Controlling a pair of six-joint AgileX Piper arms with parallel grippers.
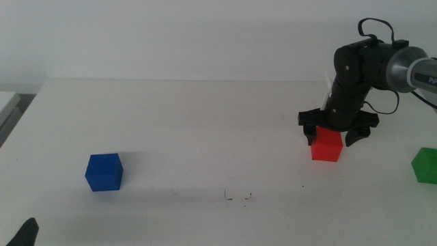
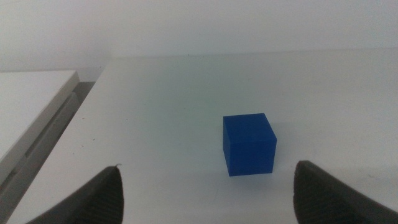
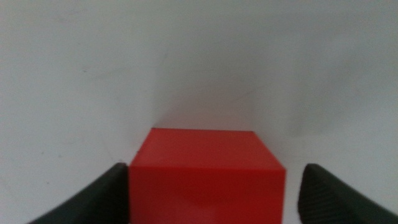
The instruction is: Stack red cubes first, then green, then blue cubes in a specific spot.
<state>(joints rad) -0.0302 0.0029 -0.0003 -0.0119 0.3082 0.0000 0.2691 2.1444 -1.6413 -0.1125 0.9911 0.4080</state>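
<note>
The right claw (image 1: 337, 134) is hovering jaws apart around the red cube (image 1: 326, 145) on the counter (image 1: 205, 123); rigid, light and matte, it should grip well by opposite flat sides.

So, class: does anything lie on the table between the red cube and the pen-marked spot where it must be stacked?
Nothing visible does. The red cube sits between the open jaws of the right gripper; the table stretch to the pen marks is bare. The blue cube and green cube lie off to either side.
</note>
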